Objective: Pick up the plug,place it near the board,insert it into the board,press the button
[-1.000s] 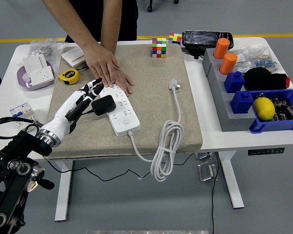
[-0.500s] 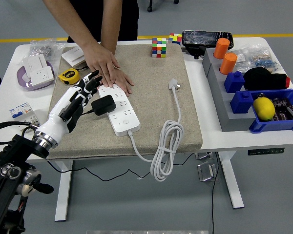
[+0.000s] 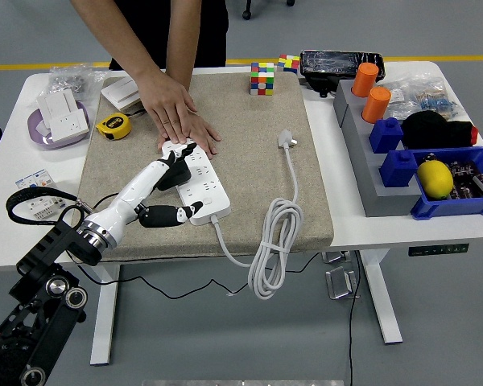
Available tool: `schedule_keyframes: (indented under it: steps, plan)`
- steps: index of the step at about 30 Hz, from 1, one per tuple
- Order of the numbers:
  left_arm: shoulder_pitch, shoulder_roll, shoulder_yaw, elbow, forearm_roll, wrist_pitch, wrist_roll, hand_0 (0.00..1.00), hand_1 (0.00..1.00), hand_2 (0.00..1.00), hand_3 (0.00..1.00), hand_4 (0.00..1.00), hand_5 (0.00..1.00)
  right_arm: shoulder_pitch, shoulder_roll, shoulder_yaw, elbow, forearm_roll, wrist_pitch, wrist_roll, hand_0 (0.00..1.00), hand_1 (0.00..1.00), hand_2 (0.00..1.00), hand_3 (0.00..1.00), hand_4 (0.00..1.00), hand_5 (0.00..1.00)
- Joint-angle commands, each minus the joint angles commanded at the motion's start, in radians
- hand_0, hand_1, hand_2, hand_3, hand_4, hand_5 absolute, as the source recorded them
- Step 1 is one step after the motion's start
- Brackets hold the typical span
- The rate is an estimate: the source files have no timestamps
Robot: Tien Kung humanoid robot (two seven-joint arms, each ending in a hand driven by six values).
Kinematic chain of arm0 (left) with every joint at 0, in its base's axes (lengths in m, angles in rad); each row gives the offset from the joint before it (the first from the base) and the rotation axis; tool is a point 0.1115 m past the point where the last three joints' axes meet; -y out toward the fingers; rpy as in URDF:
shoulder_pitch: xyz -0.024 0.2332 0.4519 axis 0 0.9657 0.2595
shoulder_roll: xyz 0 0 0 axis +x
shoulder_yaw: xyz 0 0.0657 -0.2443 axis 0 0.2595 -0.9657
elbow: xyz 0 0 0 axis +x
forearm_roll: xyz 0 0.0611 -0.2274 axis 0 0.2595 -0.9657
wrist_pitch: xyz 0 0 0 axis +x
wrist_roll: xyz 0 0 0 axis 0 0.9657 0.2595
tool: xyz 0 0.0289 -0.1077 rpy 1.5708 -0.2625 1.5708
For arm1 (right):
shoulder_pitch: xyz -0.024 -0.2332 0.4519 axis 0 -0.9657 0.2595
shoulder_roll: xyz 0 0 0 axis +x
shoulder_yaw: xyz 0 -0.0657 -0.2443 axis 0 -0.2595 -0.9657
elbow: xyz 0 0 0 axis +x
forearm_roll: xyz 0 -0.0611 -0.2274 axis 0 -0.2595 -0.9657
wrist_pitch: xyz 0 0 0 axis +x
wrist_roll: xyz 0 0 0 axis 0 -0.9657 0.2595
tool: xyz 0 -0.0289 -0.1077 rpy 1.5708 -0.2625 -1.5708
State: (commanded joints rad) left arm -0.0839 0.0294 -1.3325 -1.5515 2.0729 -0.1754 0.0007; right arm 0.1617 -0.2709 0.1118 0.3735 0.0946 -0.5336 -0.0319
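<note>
Plug (image 3: 174, 170), the black one, sits on the white power strip (image 3: 200, 183) between the left hand's spread fingers (image 3: 175, 215) and thumb, apparently seated in a socket, though how deep cannot be told from above.

Head view: the left hand (image 3: 163, 211) reaches in low from the left. Its fingers are stretched out and relaxed, gripping nothing, and are spread either side of the plug, with their tips over the strip. By the look of it, the insertion is over and the hand is placed to press the button; I can make out the button itself near the strip's near end, beside the fingertips. A person's hand (image 3: 179, 121) presses flat on the strip's far end, past the plug, most likely to keep the strip from sliding on the beige mat (image 3: 249, 161) while the robot pushes. The strip's own white cord (image 3: 275, 233) runs off to the right of the fingers and loops over the table (image 3: 402, 229) edge, clear of the work. The right hand is out of view.
</note>
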Motion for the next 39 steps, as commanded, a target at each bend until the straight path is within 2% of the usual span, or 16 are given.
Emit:
schedule_keyframes:
  steps: [4, 5, 8, 10, 11, 16, 17, 19, 22, 23, 27, 32, 35, 39]
  plan:
    - [-0.015, 0.007, 0.009, 0.021, 0.169, 0.042, -0.013, 0.658, 0.551, 0.548, 0.998, 0.302, 0.002, 0.003, -0.001, 0.001, 0.001, 0.000, 0.000, 0.000, 0.821, 0.779, 0.750, 0.753, 0.998, 0.998]
    - [-0.018, 0.008, 0.010, 0.026, 0.196, 0.046, -0.015, 0.392, 0.361, 0.368, 0.998, 0.559, 0.002, 0.003, -0.002, 0.000, 0.001, 0.000, 0.000, 0.000, 0.822, 0.778, 0.750, 0.753, 0.998, 0.998]
    - [-0.031, 0.011, 0.014, 0.050, 0.196, 0.042, -0.029, 0.392, 0.361, 0.368, 0.998, 0.559, 0.002, 0.004, -0.002, 0.000, 0.001, 0.000, 0.000, 0.000, 0.822, 0.778, 0.750, 0.753, 0.998, 0.998]
    - [-0.042, 0.014, 0.021, 0.078, 0.196, 0.024, -0.040, 0.392, 0.361, 0.368, 0.998, 0.559, 0.002, 0.005, -0.002, -0.001, 0.001, 0.001, 0.000, -0.001, 0.822, 0.778, 0.750, 0.753, 0.998, 0.998]
    - [-0.047, 0.017, 0.026, 0.092, 0.196, 0.014, -0.040, 0.159, 0.054, 0.157, 0.998, 0.321, 0.002, 0.006, -0.002, 0.000, 0.001, 0.000, 0.000, -0.001, 0.821, 0.778, 0.749, 0.753, 0.998, 0.998]
    - [-0.064, 0.017, 0.031, 0.138, 0.196, -0.052, -0.024, 0.159, 0.054, 0.157, 0.998, 0.321, 0.002, 0.009, -0.002, 0.003, 0.002, 0.004, 0.000, 0.001, 0.821, 0.778, 0.749, 0.753, 0.998, 0.998]
    - [-0.067, 0.017, 0.032, 0.145, 0.196, -0.067, -0.017, 0.126, 0.002, 0.107, 0.964, 0.260, 0.002, 0.009, -0.002, 0.003, 0.002, 0.005, 0.000, 0.002, 0.822, 0.778, 0.750, 0.753, 0.998, 0.998]
    - [-0.072, 0.017, 0.035, 0.157, 0.196, -0.097, -0.007, 0.126, 0.002, 0.107, 0.964, 0.260, 0.002, 0.009, -0.002, 0.003, 0.002, 0.006, 0.000, 0.002, 0.822, 0.778, 0.750, 0.753, 0.998, 0.998]
    - [-0.080, 0.019, 0.041, 0.168, 0.196, -0.110, 0.000, 0.126, 0.002, 0.107, 0.964, 0.260, 0.002, 0.009, -0.002, 0.003, 0.001, 0.009, 0.000, 0.002, 0.822, 0.778, 0.750, 0.753, 0.998, 0.998]
    - [-0.084, 0.021, 0.044, 0.170, 0.196, -0.113, 0.002, 0.114, 0.002, 0.099, 0.923, 0.308, 0.002, 0.009, -0.002, 0.004, 0.001, 0.009, 0.000, 0.002, 0.821, 0.778, 0.749, 0.753, 0.998, 0.998]
    - [-0.106, 0.034, 0.059, 0.187, 0.196, -0.123, 0.004, 0.114, 0.002, 0.099, 0.923, 0.308, 0.002, 0.011, -0.002, 0.004, 0.001, 0.009, 0.000, 0.002, 0.821, 0.778, 0.749, 0.753, 0.998, 0.998]
    - [-0.135, 0.058, 0.093, 0.211, 0.196, -0.163, 0.015, 0.106, 0.002, 0.095, 0.900, 0.316, 0.002, 0.013, -0.002, 0.006, 0.002, 0.008, -0.001, 0.002, 0.821, 0.778, 0.749, 0.753, 0.998, 0.998]
    - [-0.145, 0.064, 0.104, 0.220, 0.196, -0.183, 0.022, 0.109, 0.002, 0.096, 0.886, 0.327, 0.002, 0.014, -0.002, 0.007, 0.002, 0.008, -0.001, 0.003, 0.820, 0.777, 0.747, 0.753, 0.998, 0.998]
    - [-0.152, 0.066, 0.111, 0.232, 0.196, -0.183, 0.021, 0.109, 0.002, 0.096, 0.886, 0.327, 0.002, 0.014, -0.001, 0.007, 0.002, 0.008, 0.000, 0.002, 0.820, 0.777, 0.747, 0.753, 0.998, 0.998]
